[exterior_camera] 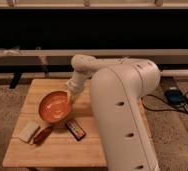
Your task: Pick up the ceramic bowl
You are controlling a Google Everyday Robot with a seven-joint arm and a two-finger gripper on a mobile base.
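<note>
One gripper point(70, 95) sits at the ceramic bowl's point(54, 107) right rim above the wooden table point(62, 150). That glossy rim could slip out, bumping the snack bar point(75, 129).

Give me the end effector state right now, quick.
End effector: at the back-right rim of the ceramic bowl; closed.
</note>
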